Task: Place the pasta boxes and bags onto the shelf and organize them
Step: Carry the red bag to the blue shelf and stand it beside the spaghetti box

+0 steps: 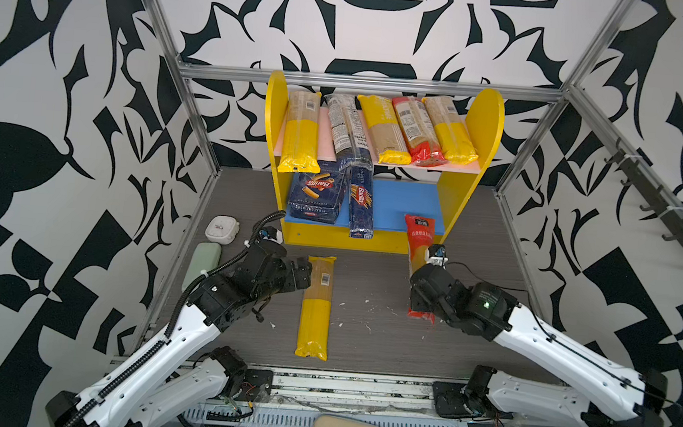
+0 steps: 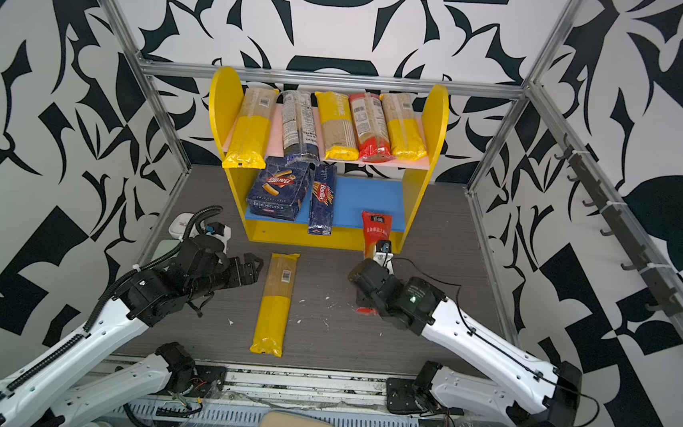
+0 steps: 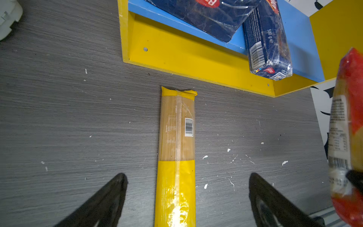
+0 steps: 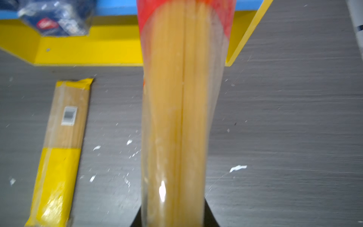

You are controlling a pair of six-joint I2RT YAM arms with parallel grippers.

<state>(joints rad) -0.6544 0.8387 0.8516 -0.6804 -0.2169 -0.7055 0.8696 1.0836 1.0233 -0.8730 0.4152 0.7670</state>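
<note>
Left pincer (image 3: pixel 187 176) spread; right pincer (image 4: pixel 173 218) pinches red bag (image 1: pixel 418 234), seemingly Chinese-lettered; yellow bag (image 1: pixel 316 304) barcoded; Barilla boxes (image 1: pixel 315 198) shelved.

grey table (image 1: pixel 363 341), shelf (image 1: pixel 449 198), yellow spaghetti bag (image 1: pixel 316 304)

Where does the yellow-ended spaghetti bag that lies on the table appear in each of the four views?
In a top view: the yellow-ended spaghetti bag lies at centre, before the shelf.
In a top view: same spot, nearer the picture's left.
Left wrist: between the open left pincer's fingers.
Right wrist: beside the red-ended bag.
Shared landmark: the shelf's yellow front board, just beyond the bag's end.
</note>
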